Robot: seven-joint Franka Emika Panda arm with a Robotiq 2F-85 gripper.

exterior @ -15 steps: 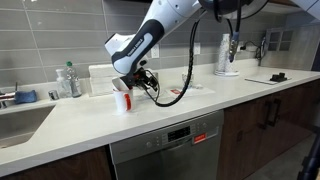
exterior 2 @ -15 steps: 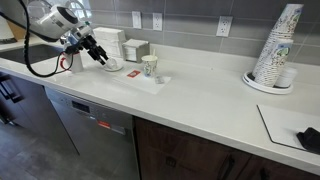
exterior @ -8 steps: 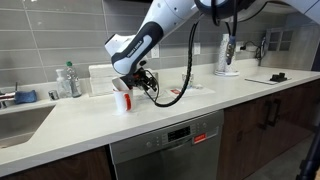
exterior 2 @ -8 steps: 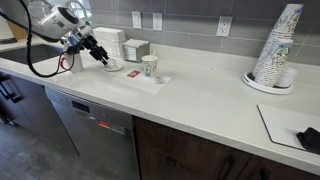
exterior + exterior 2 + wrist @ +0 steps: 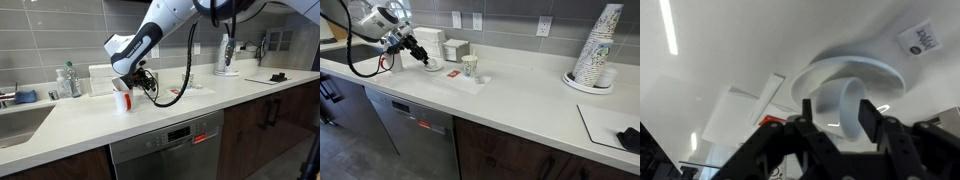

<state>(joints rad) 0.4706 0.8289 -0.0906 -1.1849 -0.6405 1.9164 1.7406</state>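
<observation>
Moved: almost nothing. The arm (image 5: 150, 35) keeps the same crouch over the counter (image 5: 520, 100) as a second ago, and the cup (image 5: 122, 99) has not budged in either exterior view.
Gripper: the gripper (image 5: 845, 128) is aimed at the cup with its jaws apart and a finger on each side. The right-hand one looks very close to the cup's wall, but I see no firm hold on anything.
Cup: small, white and smooth-sided, it sits on a white saucer (image 5: 820, 75) toward the back of the counter, just ahead of the fingertips.
Cable: a black cable (image 5: 185, 85) hangs in a loop from the arm, low over the counter in front of the cup.
Further along: a paper cup (image 5: 470, 66) stands on its own nearby, well apart from the gripper. A tall stack of cups (image 5: 599, 45) stands at the far end.
Below: a dishwasher (image 5: 165, 148) is set under the counter.
Risk, tipping: if one finger meets the cup before the other, it would likely shove the cup across the saucer or knock it over.
Risk, slipping: the wall looks slick, so a shallow or off-centre pinch could let the cup squirt out.
Risk, edge: a sideways push may slide the saucer toward the counter's front lip.
Risk, snag: the drooping cable could drag over the counter if the arm swings.
</observation>
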